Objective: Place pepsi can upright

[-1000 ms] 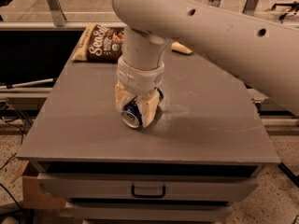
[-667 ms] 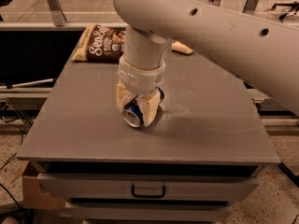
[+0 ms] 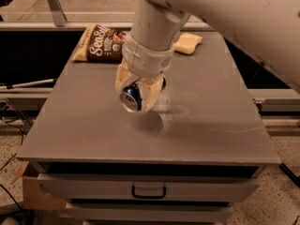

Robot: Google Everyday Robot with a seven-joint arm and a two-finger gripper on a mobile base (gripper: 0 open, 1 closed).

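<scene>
The claw (image 3: 137, 89) is clamped around the can (image 3: 131, 97), holding it on its side just above the middle of the worktop (image 3: 220, 125), silver end facing near, so it is picked up but not yet turned upright and set down

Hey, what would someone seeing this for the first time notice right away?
The big pale robot arm fills the top of the view, its gripper shut on a pepsi can held sideways above the middle of the grey table. A brown snack bag lies at the table's back left corner.
</scene>
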